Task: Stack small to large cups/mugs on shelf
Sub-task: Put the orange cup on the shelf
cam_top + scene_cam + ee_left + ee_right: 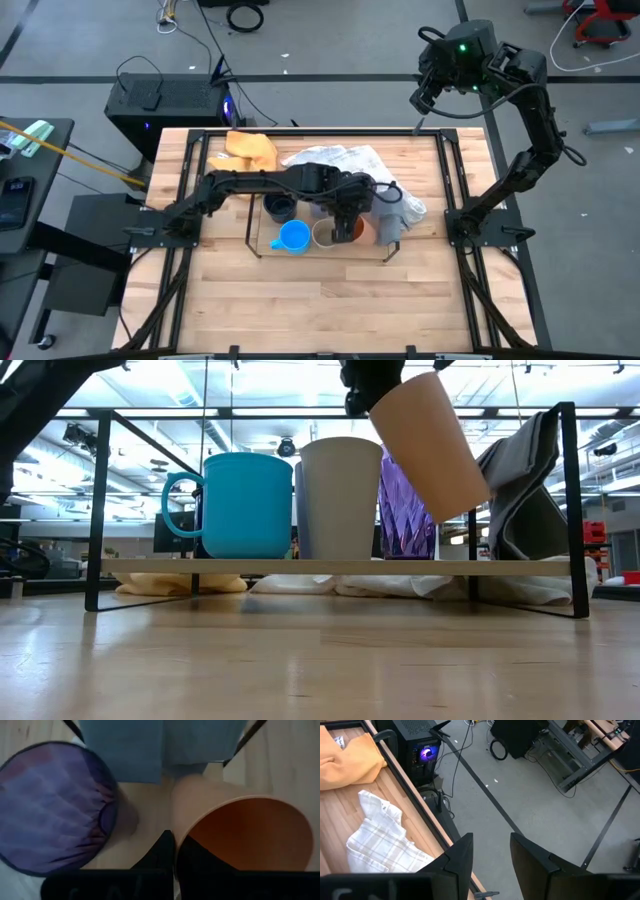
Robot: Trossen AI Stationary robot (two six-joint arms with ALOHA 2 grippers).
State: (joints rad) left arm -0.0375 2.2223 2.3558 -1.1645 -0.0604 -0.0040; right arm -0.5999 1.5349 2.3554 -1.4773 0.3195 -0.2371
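Note:
The low black-rod shelf [150,567] carries a bright blue mug [235,505], a pale cup [340,498] and, behind them, a purple cup [405,520], each standing on its base. From above I also see the blue mug [293,237], the pale cup [323,235] and a dark navy cup [280,208]. My left gripper [346,215] is over the shelf's right part, shut on the orange cup [430,445]. The purple cup [55,807] shows beside it in the left wrist view. My right gripper [490,857] is open and empty, raised beyond the table's far right corner [430,95]. My left gripper holds the orange cup by its rim [176,842], one finger [200,857] inside the cup and one [160,852] outside. The fingers come from above, pointing down. The cup hangs tilted, mouth up, base [465,495] swung toward the right, clear of the shelf board.
A grey cloth [525,490] hangs over the shelf's right end, close to the held cup. A white-checked cloth [340,160] and a yellow cloth [250,150] lie on the table behind the shelf. Bare wooden table [330,300] lies in front of the shelf.

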